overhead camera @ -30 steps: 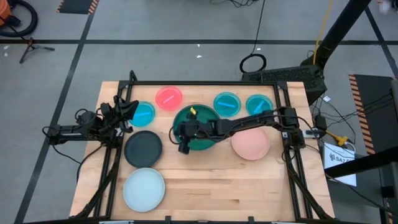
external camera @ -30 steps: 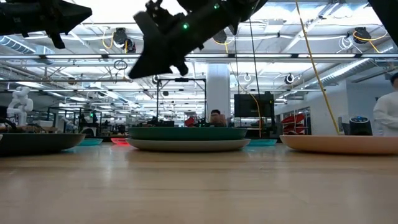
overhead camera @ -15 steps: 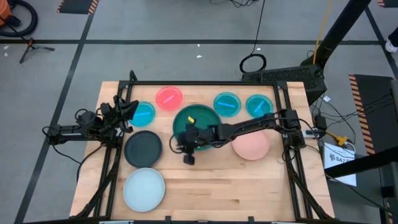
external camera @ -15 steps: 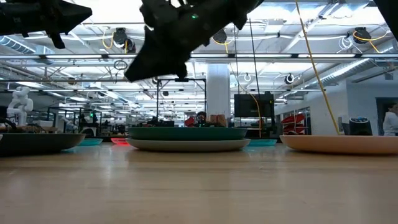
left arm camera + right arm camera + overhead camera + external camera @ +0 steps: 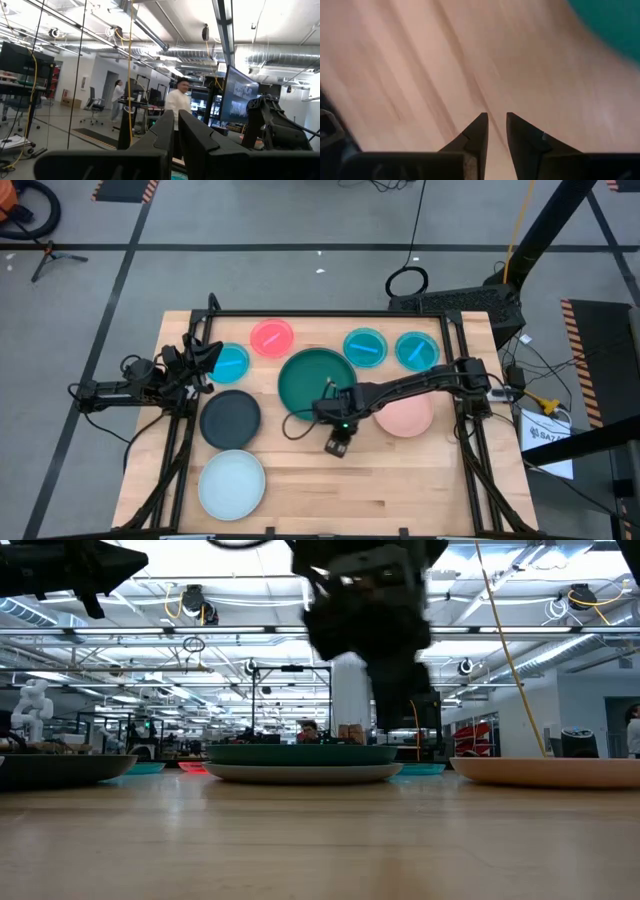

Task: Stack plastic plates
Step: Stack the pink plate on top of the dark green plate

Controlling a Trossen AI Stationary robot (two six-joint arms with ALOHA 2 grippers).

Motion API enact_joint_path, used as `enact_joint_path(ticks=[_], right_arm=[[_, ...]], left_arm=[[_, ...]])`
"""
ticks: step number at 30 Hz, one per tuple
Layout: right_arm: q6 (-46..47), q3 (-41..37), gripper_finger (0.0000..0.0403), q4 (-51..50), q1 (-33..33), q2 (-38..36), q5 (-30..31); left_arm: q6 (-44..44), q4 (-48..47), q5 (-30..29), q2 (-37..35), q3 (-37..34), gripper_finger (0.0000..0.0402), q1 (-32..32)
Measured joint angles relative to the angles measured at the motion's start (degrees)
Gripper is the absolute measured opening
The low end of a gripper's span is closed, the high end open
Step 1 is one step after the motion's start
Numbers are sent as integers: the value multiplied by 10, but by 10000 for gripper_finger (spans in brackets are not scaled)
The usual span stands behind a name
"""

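Now the right tool (image 5: pixel 338 446), slightly parted and seemingly empty, hangs beside the dark green plate (image 5: pixel 312 380).

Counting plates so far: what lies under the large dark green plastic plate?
In the low view the large dark green plastic plate rests on a pale grey plate. Only that plate's rim shows; the rest is covered.

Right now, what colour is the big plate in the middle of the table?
Dark green plate, clearest in the high view.

Arms: we see two dark, slim, jointed arms trailing black cables.
Right hand (image 5: pixel 497 131): two black, pointed, wedge-shaped fingers.
Left hand (image 5: pixel 176 131): two flat black fingers.
Right wrist: small green light.
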Motion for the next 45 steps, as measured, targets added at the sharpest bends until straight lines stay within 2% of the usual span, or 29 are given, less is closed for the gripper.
enact_joint_path(ticks=[5,12,17,21,28,32,41,45], right_arm=[[44,0,66,-136,13,1,137],[124,0,67,-244,14,-20,192],[163,0,84,-276,13,-27,195],[172,-7,112,-270,14,-28,195],[186,-73,152,-260,13,-28,196],[173,-109,157,-247,13,-27,189],[191,-113,157,-288,14,-53,190],[210,-113,157,-242,22,-79,190]], left_arm=[[0,-1,0,0,0,31,0],[0,-10,0,0,0,31,0],[0,-15,0,0,0,31,0],[-9,-17,0,0,0,31,0],[-17,-17,0,0,0,31,0],[-26,-17,0,0,0,31,0],[-28,-17,0,0,0,31,0],[-28,-17,0,0,0,31,0]])
